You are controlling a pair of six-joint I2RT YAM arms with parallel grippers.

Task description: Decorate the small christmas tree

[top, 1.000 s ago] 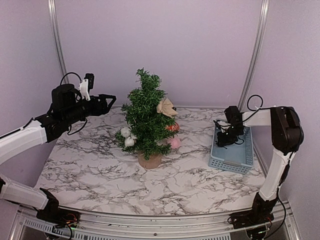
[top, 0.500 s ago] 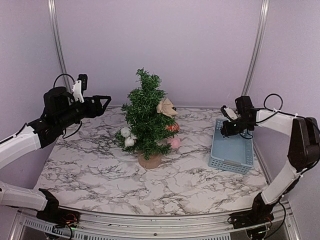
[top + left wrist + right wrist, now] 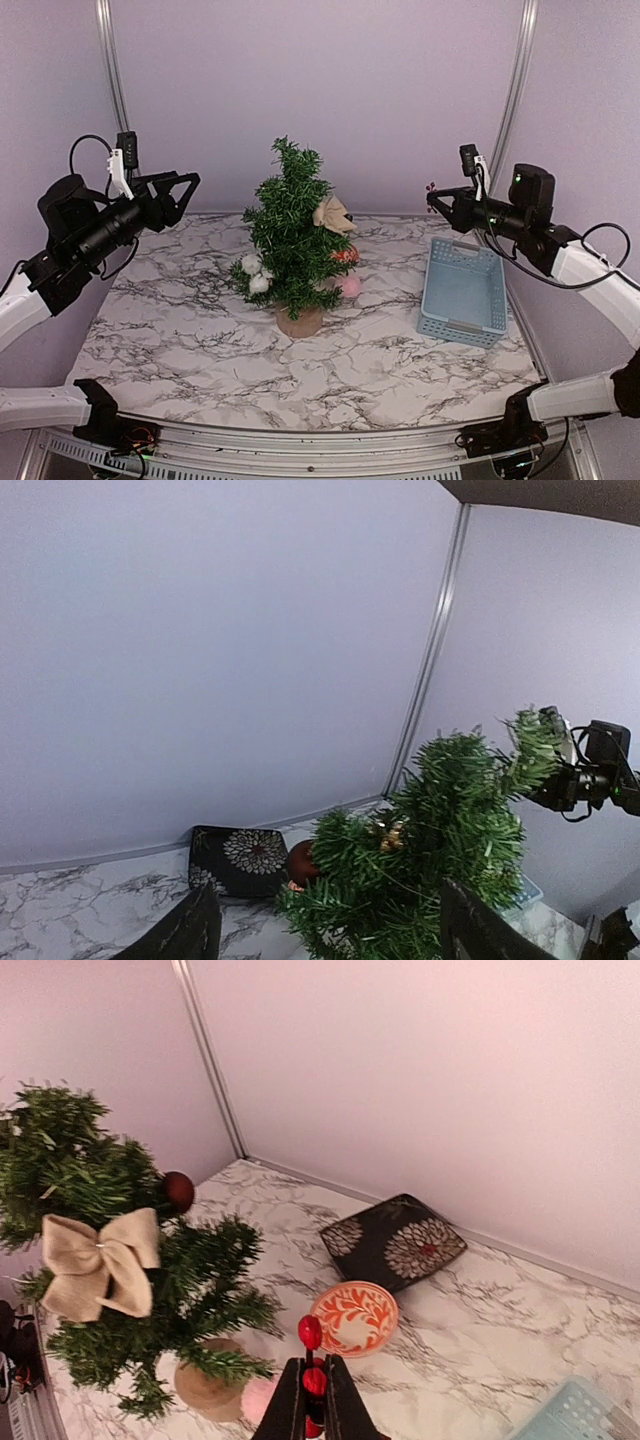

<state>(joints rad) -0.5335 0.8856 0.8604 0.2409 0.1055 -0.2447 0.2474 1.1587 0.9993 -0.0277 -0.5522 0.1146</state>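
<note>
The small christmas tree (image 3: 292, 235) stands mid-table on its round tan base (image 3: 299, 321), with a beige bow (image 3: 333, 213), white balls (image 3: 253, 271) and a pink ball (image 3: 348, 286) on it. It also shows in the left wrist view (image 3: 440, 850) and the right wrist view (image 3: 110, 1250). My right gripper (image 3: 434, 197) is raised to the right of the tree, shut on a red berry sprig (image 3: 314, 1360). My left gripper (image 3: 186, 186) is open and empty, raised to the left of the tree.
A light-blue basket (image 3: 464, 292) stands at the right side of the table. A dark floral square plate (image 3: 393, 1241) and an orange patterned round dish (image 3: 354, 1317) lie behind the tree. A dark-red ball (image 3: 179, 1189) hangs on the tree's far side.
My right gripper has lifted out of the blue basket with the red sprig and swung up. My left arm has drawn back to the left and up.
</note>
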